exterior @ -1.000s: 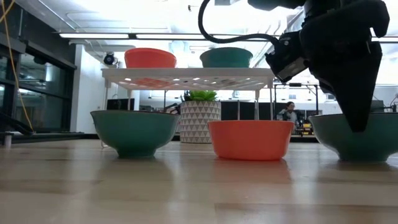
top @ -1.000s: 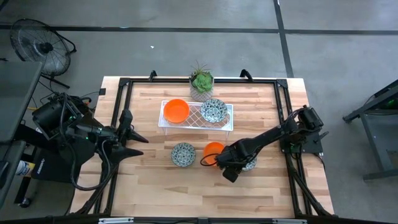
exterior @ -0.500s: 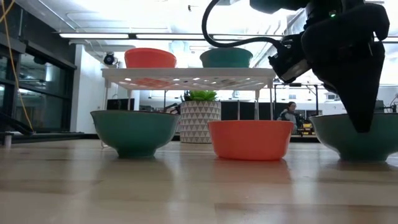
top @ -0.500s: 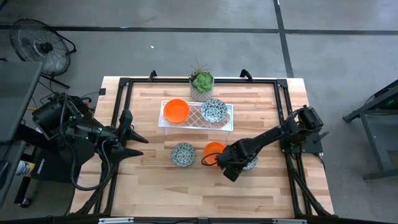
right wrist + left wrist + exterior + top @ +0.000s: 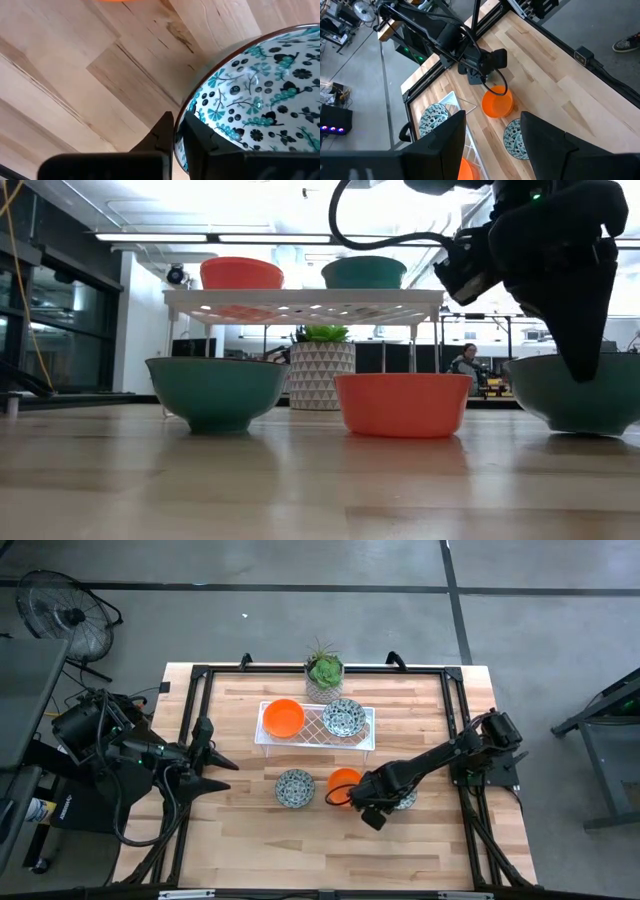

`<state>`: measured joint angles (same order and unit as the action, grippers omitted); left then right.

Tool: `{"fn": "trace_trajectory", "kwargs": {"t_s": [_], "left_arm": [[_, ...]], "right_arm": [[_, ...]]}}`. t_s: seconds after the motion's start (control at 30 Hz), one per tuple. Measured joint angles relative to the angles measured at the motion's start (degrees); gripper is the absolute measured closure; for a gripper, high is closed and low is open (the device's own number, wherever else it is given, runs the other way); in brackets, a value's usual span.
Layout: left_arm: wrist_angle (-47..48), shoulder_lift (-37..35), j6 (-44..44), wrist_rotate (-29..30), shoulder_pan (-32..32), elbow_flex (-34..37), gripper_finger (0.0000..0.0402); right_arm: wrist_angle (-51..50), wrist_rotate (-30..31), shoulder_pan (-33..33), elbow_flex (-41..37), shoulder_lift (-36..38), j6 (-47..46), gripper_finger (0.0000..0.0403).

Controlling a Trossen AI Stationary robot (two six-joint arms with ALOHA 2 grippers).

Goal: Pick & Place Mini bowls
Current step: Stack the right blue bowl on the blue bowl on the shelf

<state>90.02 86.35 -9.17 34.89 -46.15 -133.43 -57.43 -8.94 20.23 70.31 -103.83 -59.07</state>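
Your right gripper (image 5: 176, 131) has just closed: a moment ago its fingers stood apart over the rim of the patterned grey-green and white mini bowl (image 5: 255, 95), and now they pinch that rim, 1 finger inside and 1 outside. In the low view the bowl (image 5: 578, 392) looks tipped slightly, its near edge seeming just clear of the pale wooden table (image 5: 250, 830), though you cannot be certain it has left the surface. That reads as a grasp made and a lift about to start.

Taking the white wire rack (image 5: 316, 726) as your landmark: 1 plain bright orange mini bowl (image 5: 283, 717) and 1 patterned mini bowl (image 5: 343, 717) already sit on top of it. In front of the rack, on the table, stand another patterned bowl (image 5: 295, 787) and another orange bowl (image 5: 342, 781), with the gripped bowl (image 5: 404, 802) just beyond the orange one, to the rack's front right. The small green potted plant (image 5: 324, 671) stands behind the rack.

Your left gripper (image 5: 212, 771) waits well off to the rack's left, fingers spread and holding nothing. Judging by the layout, 3 bowls remain to be placed, this one included.
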Motion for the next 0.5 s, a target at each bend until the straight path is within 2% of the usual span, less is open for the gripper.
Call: {"fn": "trace_trajectory", "kwargs": {"t_s": [0.5], "left_arm": [[0.0,0.0,-0.71,0.0,0.0,0.0,0.0218]], "right_arm": [[-14.26,3.27,0.09,6.17,1.59,2.75,0.0402]]}}
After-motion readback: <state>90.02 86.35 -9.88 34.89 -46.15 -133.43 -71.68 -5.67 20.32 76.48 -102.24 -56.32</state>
